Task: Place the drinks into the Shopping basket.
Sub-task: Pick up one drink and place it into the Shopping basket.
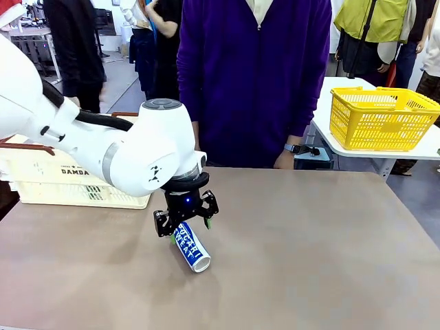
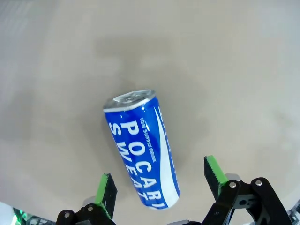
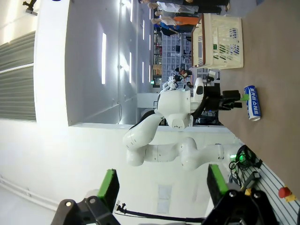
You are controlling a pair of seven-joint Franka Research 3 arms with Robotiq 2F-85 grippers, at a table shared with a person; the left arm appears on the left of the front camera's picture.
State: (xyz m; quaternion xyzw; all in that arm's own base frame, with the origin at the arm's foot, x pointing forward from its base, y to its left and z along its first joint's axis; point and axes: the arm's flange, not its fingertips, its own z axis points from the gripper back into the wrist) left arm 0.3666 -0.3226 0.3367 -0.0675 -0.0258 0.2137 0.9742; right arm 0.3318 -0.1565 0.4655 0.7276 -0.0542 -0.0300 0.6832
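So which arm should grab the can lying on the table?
Left. Its pincer hangs open right over the lying can, green pads either side of it. The right pincer is open too, but raised far off, pointing away from the table.

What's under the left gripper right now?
A blue drink can lies on its side on the brown table, between the open left gripper's fingers, not yet gripped. In the front view the gripper covers the can's far end.
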